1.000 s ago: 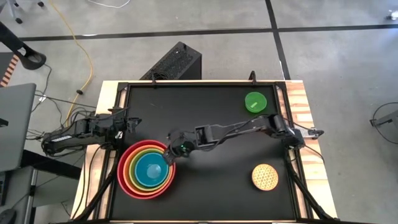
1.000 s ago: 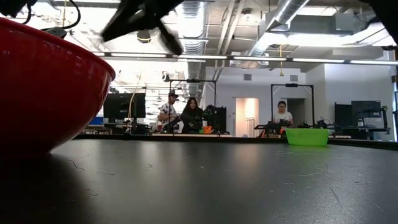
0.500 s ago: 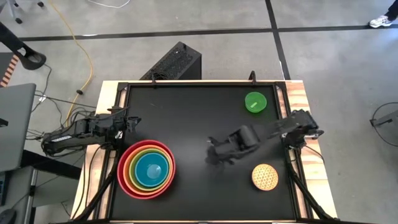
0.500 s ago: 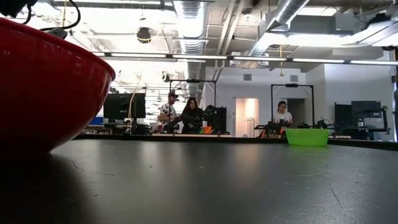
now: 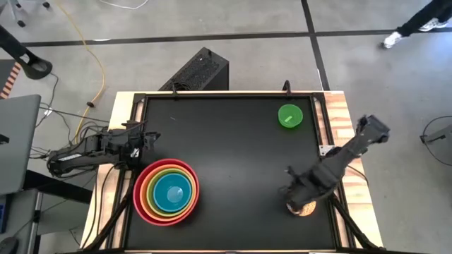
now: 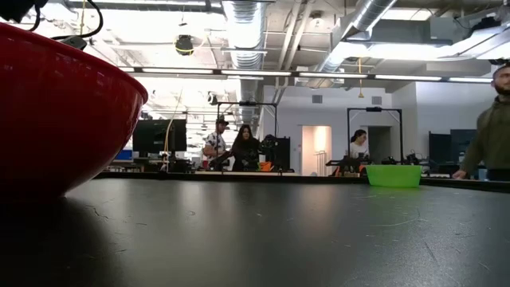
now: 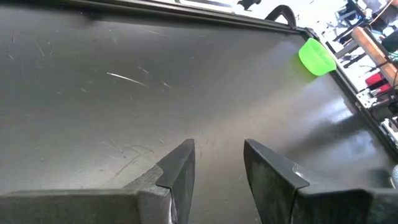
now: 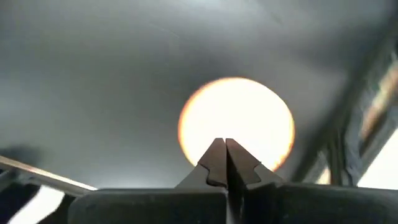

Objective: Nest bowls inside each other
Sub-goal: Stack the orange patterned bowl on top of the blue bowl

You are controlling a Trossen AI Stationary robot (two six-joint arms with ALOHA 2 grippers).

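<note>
The right arm has swung away from the stack of bowls and across the black table [image 5: 233, 141] to its own side. Its right gripper [image 5: 291, 189] now hangs over the small speckled yellow bowl [image 5: 305, 207], which sits near the front right corner of the table. The arm stretches from its base at the right edge, down and inward, and bends low at the wrist. In the right wrist view the two dark fingers [image 8: 214, 163] are pressed tight together with no gap, and they hold nothing. The yellow bowl glows round and bright just past their tips.

The left arm waits at the left edge of the table, lying low and reaching in a little. Its left gripper [image 5: 145, 139] is just behind the stack. In the left wrist view its fingers [image 7: 177, 176] stand a small way apart, with only bare table between them.

The stack sits at the front left of the table. The big red bowl [image 5: 143, 209] is on the outside, then the orange bowl [image 5: 150, 173], then a yellow bowl, then the lime green bowl [image 5: 153, 206], and the blue bowl [image 5: 172, 193] in the middle. The smallest bright green bowl [image 5: 289, 116] sits alone near the back right corner, well apart from the others.

In the low view the red bowl fills the left side, and a person [image 6: 492, 123] stands at the far right of the room behind the table.
</note>
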